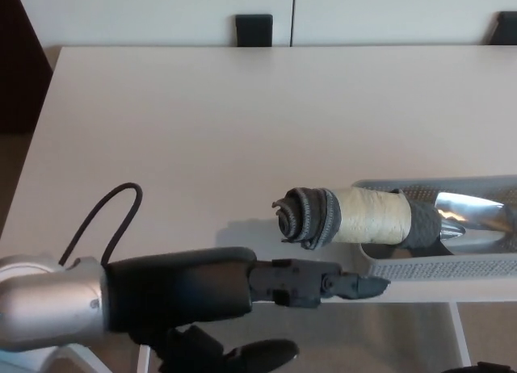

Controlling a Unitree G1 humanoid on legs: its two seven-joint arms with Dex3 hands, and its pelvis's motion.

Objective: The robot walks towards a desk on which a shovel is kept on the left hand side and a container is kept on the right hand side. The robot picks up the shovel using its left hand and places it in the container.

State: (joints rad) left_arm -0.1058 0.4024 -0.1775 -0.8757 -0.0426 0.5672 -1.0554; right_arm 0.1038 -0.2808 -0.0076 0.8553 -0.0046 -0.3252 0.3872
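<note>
Shovel [367, 215] handle overhangs container [452, 268] rim at 9 o'clock; could tip out. Left hand [242, 308] open, empty, fingers w/ tips near rim.

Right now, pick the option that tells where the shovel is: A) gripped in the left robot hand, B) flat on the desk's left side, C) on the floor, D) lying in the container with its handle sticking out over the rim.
D: the shovel lies with its metal blade inside the container, the wrapped handle jutting past the rim, while the left robot hand is open beside it.
</note>
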